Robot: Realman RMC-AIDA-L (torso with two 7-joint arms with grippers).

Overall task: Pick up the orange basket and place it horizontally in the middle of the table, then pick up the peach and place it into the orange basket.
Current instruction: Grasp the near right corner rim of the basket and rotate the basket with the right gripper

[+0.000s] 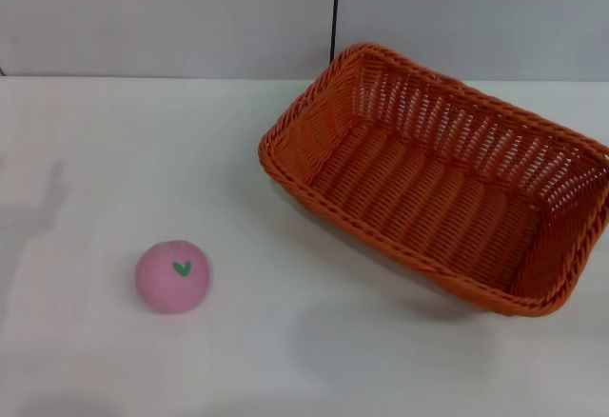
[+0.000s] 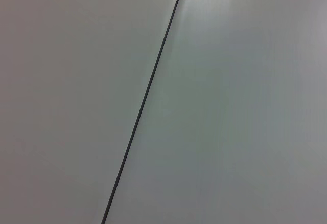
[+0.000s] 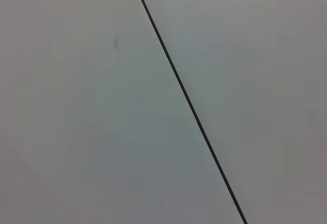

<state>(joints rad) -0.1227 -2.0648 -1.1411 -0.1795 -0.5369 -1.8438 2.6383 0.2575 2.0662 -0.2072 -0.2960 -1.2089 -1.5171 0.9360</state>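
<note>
Head view: no arms, peach (image 1: 173, 276) apart basket (image 1: 440, 179)

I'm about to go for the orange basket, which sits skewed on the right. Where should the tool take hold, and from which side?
Take the orange basket by its braided rim on the near long side, coming down from above with one finger inside. That edge is open, firm and nearest; the sloped openwork walls would likely slip. The peach lies well clear to the left.

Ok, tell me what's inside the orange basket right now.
Nothing: the orange basket shows only its bare woven floor and sides. The peach sits apart on the table. The near wall hides a thin strip of floor.
</note>
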